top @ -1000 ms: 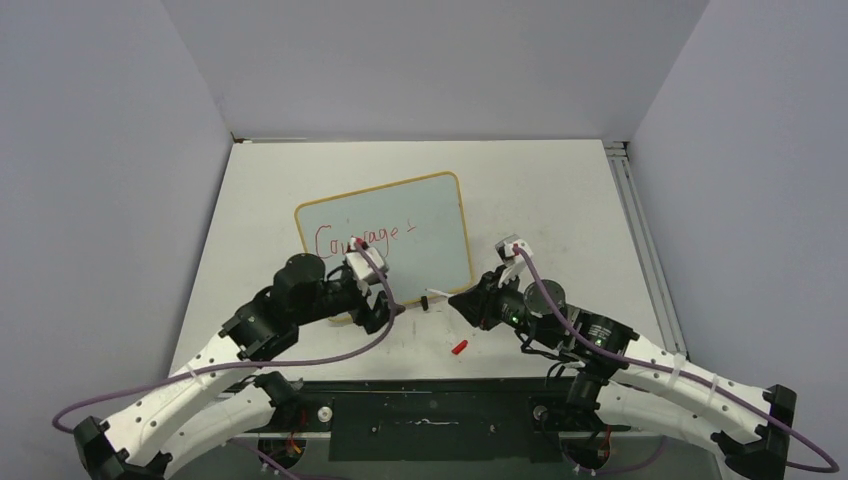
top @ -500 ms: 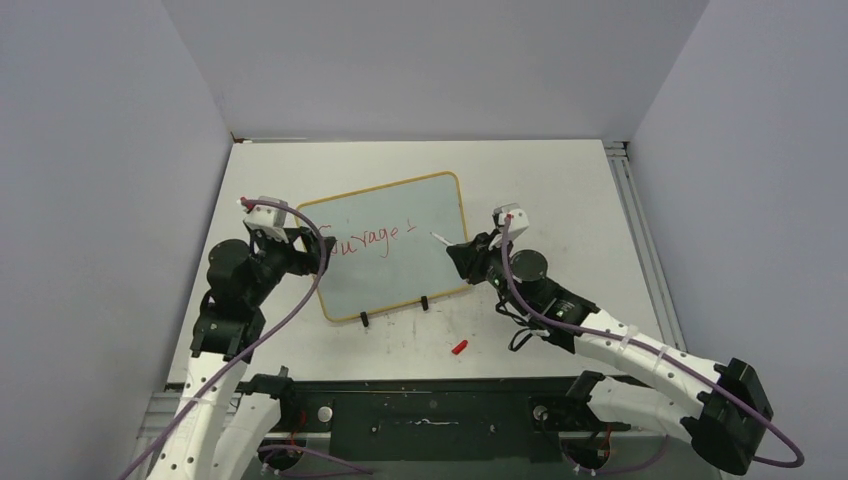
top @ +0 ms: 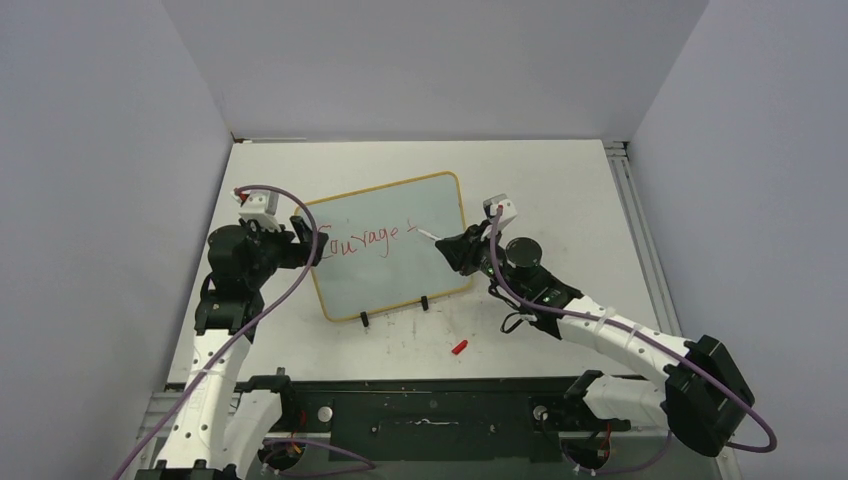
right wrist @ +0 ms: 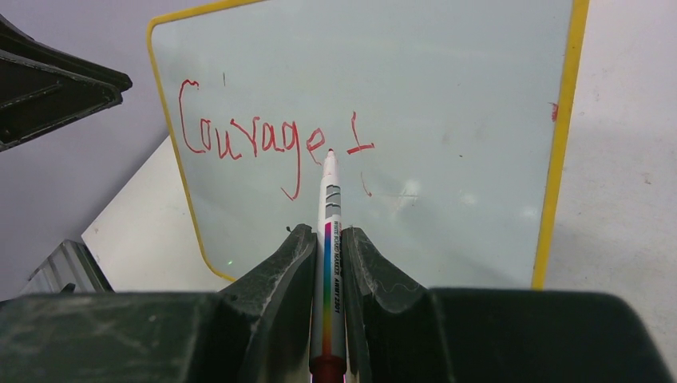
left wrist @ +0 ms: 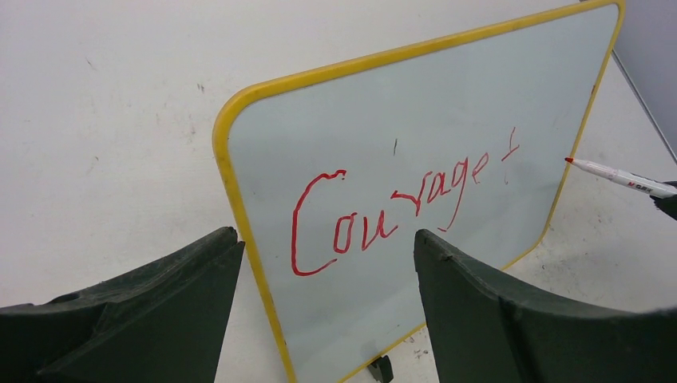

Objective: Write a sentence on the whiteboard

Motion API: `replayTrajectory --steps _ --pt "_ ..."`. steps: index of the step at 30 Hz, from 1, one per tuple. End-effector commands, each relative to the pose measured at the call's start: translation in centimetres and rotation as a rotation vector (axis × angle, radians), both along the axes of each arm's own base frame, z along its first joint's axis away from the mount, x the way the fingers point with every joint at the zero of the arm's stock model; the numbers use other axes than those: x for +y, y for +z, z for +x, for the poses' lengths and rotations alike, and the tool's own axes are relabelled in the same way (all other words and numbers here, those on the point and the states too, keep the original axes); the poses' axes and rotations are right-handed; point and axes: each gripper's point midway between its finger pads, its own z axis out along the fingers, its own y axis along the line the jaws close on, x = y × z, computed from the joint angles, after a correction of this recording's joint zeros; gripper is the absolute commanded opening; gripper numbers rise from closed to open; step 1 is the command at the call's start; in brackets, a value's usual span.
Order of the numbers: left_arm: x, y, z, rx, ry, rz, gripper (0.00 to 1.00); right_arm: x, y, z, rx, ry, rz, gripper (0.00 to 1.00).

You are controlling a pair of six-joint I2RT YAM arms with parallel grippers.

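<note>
Stands a yellow-framed whiteboard [top: 400, 275] up on two black feet [top: 365, 321] in the middle of the table [top: 560, 190]. Shows the sentence [top: 360, 241] on it in red: only "Courage" and one small mark. Squeezes a marker [right wrist: 328, 207] tight in the right gripper [right wrist: 327, 235], red tip close to the board, just right of the "e". Holds the left gripper [left wrist: 325, 239] wide open by the board's left edge, nothing in it. Has a red cap [top: 459, 347] lying on the table in front of the board.

pale grey walls [top: 420, 60] on three sides, scuffed white tabletop [top: 560, 190], metal rail [top: 645, 240] at right edge, even light
</note>
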Motion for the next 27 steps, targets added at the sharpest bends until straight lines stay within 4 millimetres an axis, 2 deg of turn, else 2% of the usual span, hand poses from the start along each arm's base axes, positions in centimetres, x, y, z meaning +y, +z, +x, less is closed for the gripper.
replayTrajectory --steps 1,27 --pt "-0.1 1.9 0.6 -0.047 -0.022 -0.045 0.77 0.7 1.6 0.4 -0.046 0.042 0.072 0.05" --pt "-0.1 1.4 0.9 -0.026 -0.041 -0.072 0.73 0.9 -0.1 2.5 0.000 0.052 0.082 0.05"
